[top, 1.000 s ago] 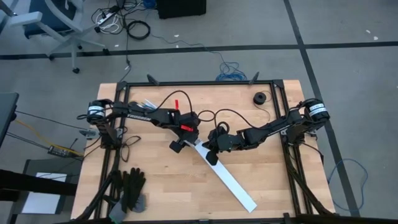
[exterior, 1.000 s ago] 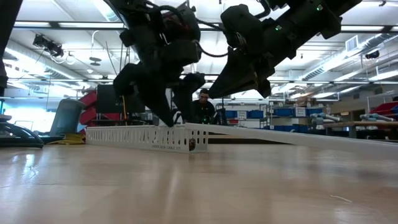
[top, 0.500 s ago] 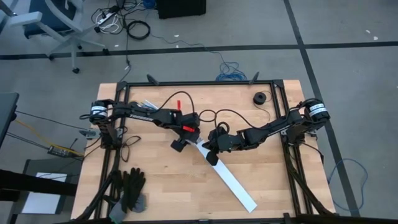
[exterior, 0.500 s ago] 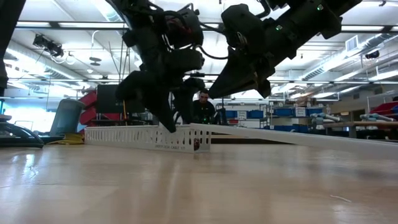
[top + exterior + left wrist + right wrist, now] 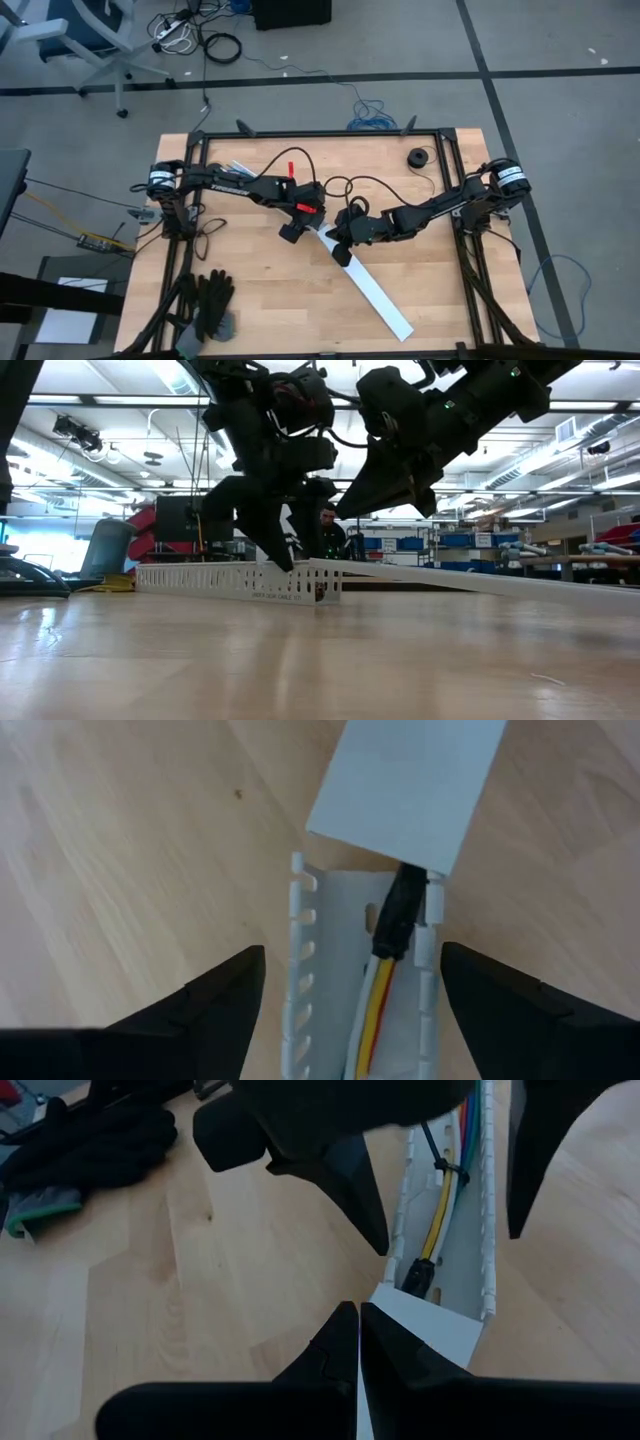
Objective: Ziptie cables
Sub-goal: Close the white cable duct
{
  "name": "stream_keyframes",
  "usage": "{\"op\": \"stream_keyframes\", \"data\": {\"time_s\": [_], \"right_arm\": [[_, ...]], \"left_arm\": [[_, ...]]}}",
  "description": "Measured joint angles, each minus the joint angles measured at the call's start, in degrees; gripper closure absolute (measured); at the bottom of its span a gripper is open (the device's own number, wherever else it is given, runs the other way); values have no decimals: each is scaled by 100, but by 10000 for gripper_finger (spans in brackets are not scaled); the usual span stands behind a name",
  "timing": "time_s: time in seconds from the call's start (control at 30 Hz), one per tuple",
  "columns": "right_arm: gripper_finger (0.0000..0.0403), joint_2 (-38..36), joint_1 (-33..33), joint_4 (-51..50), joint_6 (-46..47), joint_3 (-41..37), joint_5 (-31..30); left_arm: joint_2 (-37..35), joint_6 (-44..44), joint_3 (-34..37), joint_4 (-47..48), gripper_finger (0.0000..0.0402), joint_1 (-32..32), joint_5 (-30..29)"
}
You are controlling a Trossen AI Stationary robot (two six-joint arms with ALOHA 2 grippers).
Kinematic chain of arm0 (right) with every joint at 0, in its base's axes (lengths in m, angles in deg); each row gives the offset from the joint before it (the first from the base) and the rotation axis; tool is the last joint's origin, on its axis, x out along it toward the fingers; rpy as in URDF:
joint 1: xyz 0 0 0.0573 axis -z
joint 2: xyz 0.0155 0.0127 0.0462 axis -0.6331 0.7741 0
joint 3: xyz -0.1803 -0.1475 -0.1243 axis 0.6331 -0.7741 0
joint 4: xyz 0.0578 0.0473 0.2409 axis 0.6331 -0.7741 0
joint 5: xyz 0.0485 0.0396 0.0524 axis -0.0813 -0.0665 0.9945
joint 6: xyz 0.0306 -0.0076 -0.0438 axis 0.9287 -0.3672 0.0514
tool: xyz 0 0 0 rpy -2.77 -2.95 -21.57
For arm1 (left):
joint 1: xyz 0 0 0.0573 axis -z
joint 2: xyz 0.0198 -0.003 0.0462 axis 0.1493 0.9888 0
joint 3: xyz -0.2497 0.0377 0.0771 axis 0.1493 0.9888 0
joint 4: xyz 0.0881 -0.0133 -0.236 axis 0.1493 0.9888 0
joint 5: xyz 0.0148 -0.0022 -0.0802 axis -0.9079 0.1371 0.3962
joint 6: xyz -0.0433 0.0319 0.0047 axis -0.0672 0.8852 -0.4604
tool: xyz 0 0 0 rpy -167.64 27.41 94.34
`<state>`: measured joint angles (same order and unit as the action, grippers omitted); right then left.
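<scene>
The cables (image 5: 375, 1010), yellow, white and red, lie inside a white slotted channel (image 5: 310, 970) at the table's middle. Their dark plug end (image 5: 398, 915) lies at the channel's end, beside a flat white lid (image 5: 405, 785) that runs on toward the near right (image 5: 375, 295). My left gripper (image 5: 352, 950) points down and is open, one finger on each side of the channel. In the right wrist view a thin black band (image 5: 445, 1168) crosses the cables. My right gripper (image 5: 358, 1320) is shut, just above the lid's end (image 5: 425, 1330). My left gripper straddles the channel's end from above, fingers across it. One finger (image 5: 230, 1000) stands clear of the slotted wall. The other finger (image 5: 490, 1000) is close against the opposite wall (image 5: 432, 955); whether it touches, I cannot tell. The channel lies flat on the table.
Black gloves (image 5: 210, 300) lie at the near left of the table. A black roll (image 5: 416, 157) sits at the far right. Pale strips (image 5: 238, 165) lie at the back behind the left arm. Bare wood lies near the front.
My left gripper has shifted a little toward the table's right and tipped slightly. The slotted channel's end has slid along the table the same way with it. My right arm has kept still.
</scene>
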<state>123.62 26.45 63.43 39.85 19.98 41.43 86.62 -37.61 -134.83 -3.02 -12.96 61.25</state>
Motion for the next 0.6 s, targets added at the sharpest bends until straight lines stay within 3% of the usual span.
{"op": "stream_keyframes", "data": {"time_s": [0.6], "right_arm": [[403, 0, 25, -325, 305, 0, 181]], "left_arm": [[223, 2, 0, 9, 136, -1, 219]]}}
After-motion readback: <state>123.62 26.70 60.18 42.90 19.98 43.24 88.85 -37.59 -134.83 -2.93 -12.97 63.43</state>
